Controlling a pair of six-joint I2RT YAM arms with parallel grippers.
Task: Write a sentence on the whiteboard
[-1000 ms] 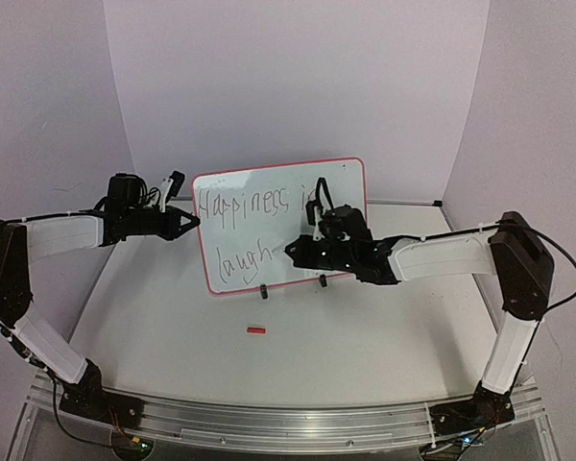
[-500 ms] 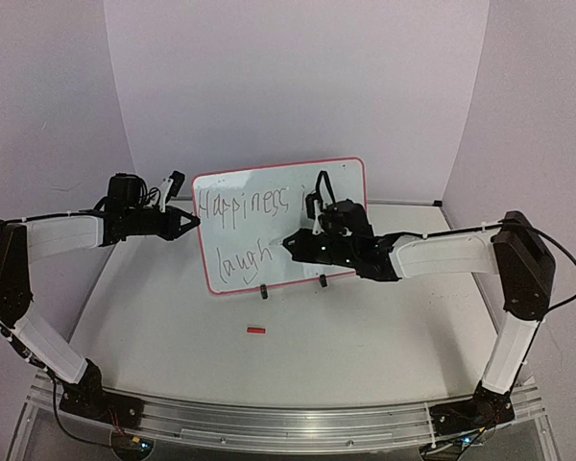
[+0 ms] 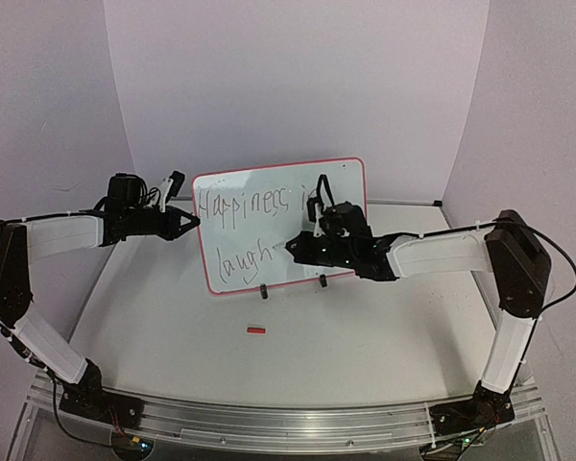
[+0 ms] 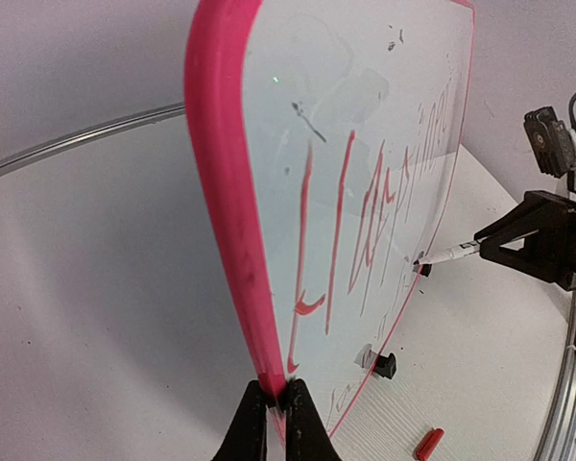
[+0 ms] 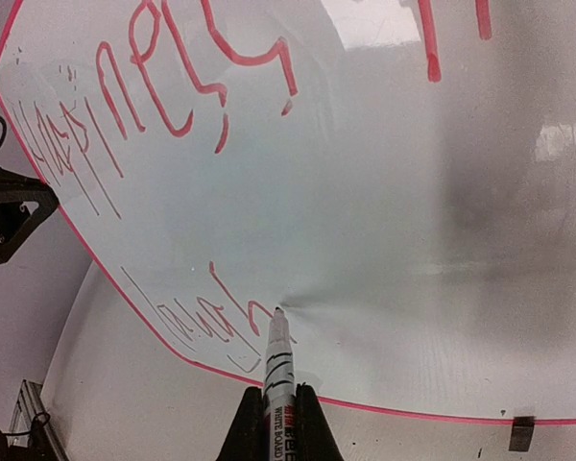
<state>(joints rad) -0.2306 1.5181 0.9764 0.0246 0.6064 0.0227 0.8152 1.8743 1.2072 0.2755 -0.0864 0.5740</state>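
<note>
The whiteboard (image 3: 259, 230) stands upright on its two black feet (image 3: 263, 291) toward the far middle of the table (image 3: 384, 336), its face turned toward your arm bases and leaning slightly back. Its thin red frame runs all the way round.

Your left gripper (image 3: 194, 221) reaches in from the left and pinches the board's left edge. In the left wrist view its jaws are nearly shut, with only the red frame clamped between them.

Your right gripper (image 3: 294, 250) comes in from the right, in front of the board's lower middle. Its jaws are closed on a white marker (image 5: 279, 370) with black bands, which points forward from between the fingers. The marker's tip rests against the board surface, just past the end of the lower line of writing.

The sentence (image 3: 254, 204) is partly written. The upper line reads "Happiness i", its end hidden behind your right arm in the overhead view, and the lower line reads "laugh". The strokes look dark from above and red in both wrist views.

A small red piece (image 3: 256, 330) — possibly the marker's cap — lies on the table in front of the board, apart from both grippers.
</note>
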